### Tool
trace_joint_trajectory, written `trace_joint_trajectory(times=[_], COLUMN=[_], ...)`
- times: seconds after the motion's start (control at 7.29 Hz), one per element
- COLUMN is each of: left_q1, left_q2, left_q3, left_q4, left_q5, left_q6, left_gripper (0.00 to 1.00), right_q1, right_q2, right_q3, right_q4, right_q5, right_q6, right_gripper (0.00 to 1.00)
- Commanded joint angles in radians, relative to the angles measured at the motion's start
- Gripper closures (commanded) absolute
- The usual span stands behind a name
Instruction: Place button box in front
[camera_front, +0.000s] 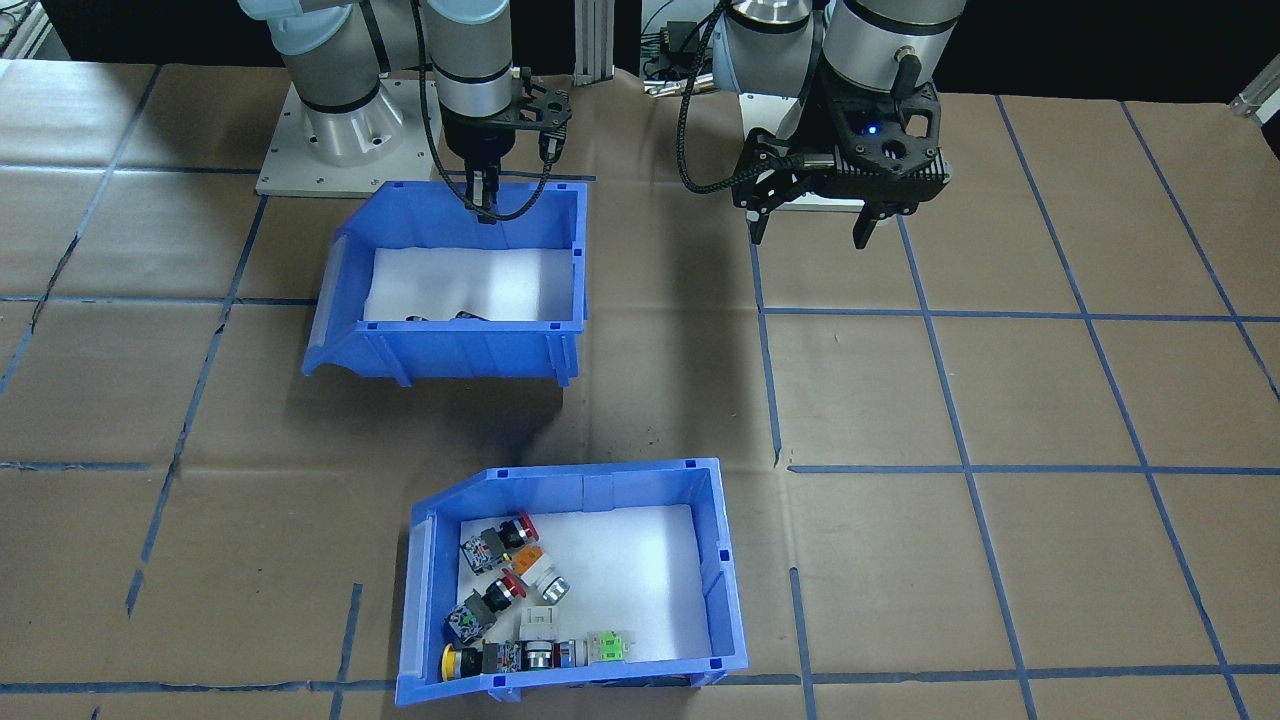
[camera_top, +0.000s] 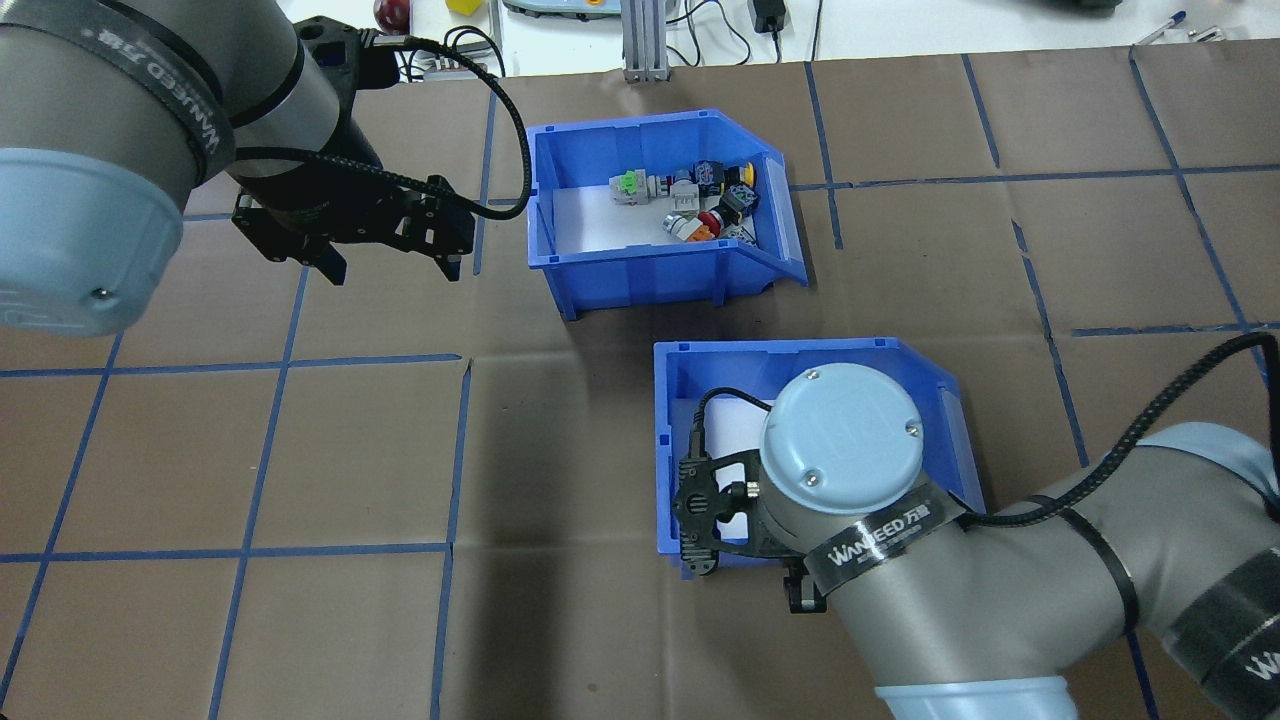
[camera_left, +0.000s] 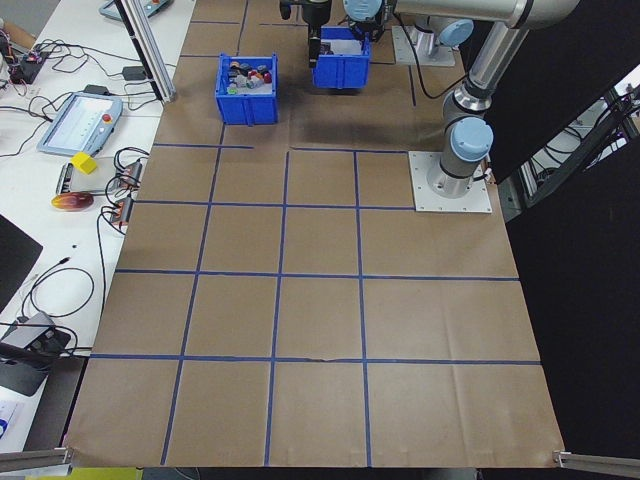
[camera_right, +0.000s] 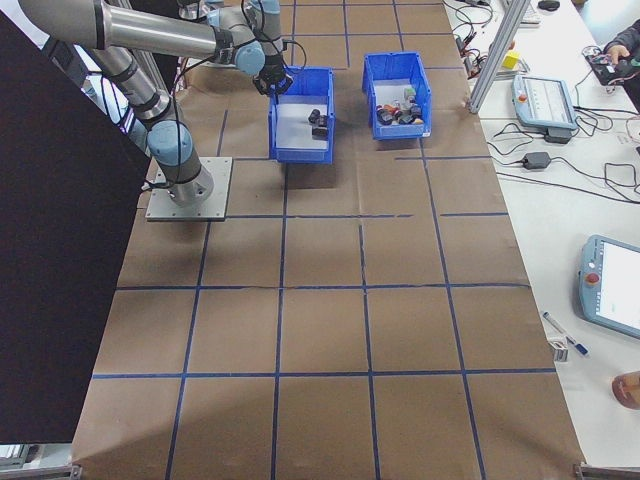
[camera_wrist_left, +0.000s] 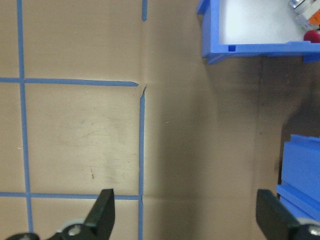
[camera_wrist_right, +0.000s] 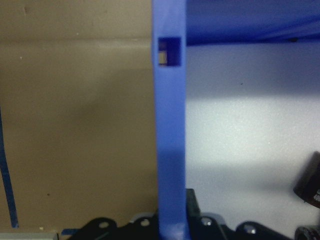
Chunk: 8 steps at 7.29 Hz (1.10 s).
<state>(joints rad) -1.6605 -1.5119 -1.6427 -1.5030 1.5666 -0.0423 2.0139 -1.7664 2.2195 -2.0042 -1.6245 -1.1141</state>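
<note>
Overhead exterior view: the right gripper (camera_top: 700, 535) is clamping the near wall of the other blue bin (camera_top: 700, 365), apparently moving it aside, while the left gripper (camera_top: 390, 262) is hovering with fingers apart over bare table (camera_top: 250, 450). Farther away, the button box (camera_top: 640, 265) is resting on the table, long axis left-right, sloped end pointing right.

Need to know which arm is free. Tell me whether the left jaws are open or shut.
Open. The left gripper hangs over bare table, jaws spread wide with nothing between them; the front view shows the same.
</note>
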Motion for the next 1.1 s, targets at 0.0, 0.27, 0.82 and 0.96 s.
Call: trace_joint_trajectory(times=[0.0,0.27,0.82,0.96], left_q1=[0.045,0.079,0.084,0.084], left_q2=[0.002,0.080,0.090,0.081], left_q3=[-0.043,-0.110,-0.151,-0.152], left_q4=[-0.003,-0.009,0.004,0.003], left_q5=[0.003,0.007,0.015,0.013], left_q6=[0.074,0.180,0.186,0.186], left_gripper=[0.01,0.01,0.01,0.01], right_q1=[0.071,0.118,0.141,0.140], right_q2=[0.060,0.131,0.145,0.137], right_q3=[-0.026,-0.081,-0.083,-0.087], right_q4=[-0.039,-0.041,-0.045,-0.039], right_q5=[0.000,0.000,-0.006,-0.015], right_q6=[0.063,0.118,0.148,0.148], right_gripper=[0.94,0.94,0.00,0.00])
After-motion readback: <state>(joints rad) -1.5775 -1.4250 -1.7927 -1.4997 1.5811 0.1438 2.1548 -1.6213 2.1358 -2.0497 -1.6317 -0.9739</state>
